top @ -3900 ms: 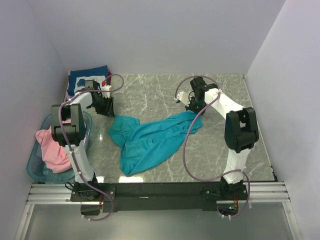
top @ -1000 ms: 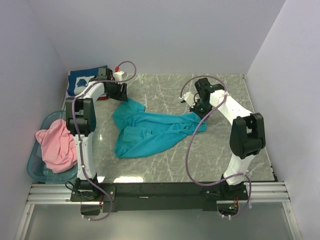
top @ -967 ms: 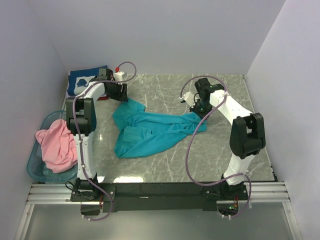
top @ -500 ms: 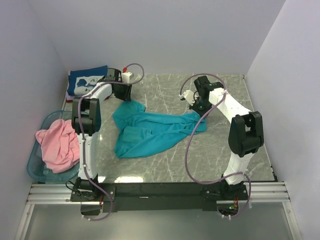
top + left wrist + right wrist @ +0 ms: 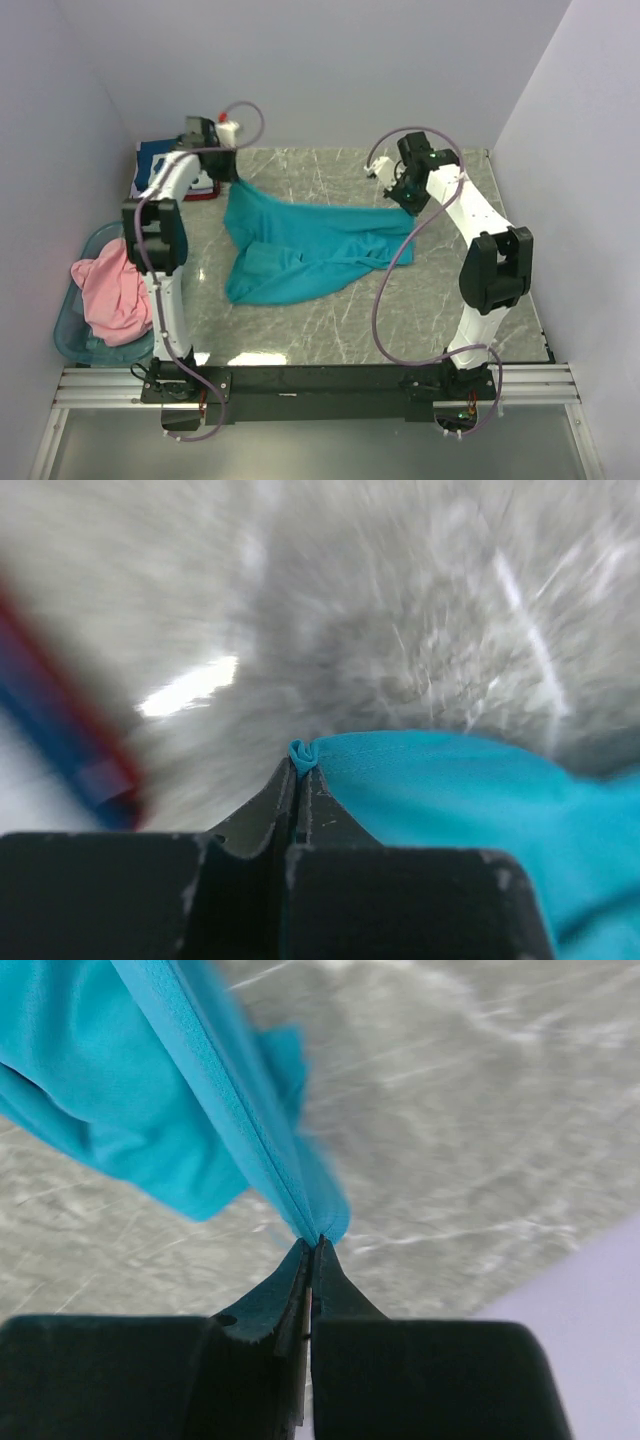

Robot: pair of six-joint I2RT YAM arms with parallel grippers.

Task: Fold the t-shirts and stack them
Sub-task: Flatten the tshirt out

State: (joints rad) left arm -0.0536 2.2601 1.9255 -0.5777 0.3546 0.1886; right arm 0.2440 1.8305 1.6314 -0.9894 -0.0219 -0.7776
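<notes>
A teal t-shirt (image 5: 305,245) hangs stretched between both grippers over the marble table, its lower part rumpled on the surface. My left gripper (image 5: 231,175) is shut on its far left corner (image 5: 302,754). At the far right my right gripper (image 5: 408,200) is shut on the opposite edge (image 5: 318,1228). A folded navy t-shirt with white print (image 5: 165,160) lies at the back left corner. A pink t-shirt (image 5: 108,295) is heaped in the basket.
A translucent light-blue basket (image 5: 72,340) stands at the left edge of the table (image 5: 450,290). White walls close in at the back and on both sides. A red edge (image 5: 200,195) shows under the navy shirt.
Both grippers rose and moved toward the back, pulling the teal shirt taut and spreading it. The left gripper closed on the shirt's corner.
</notes>
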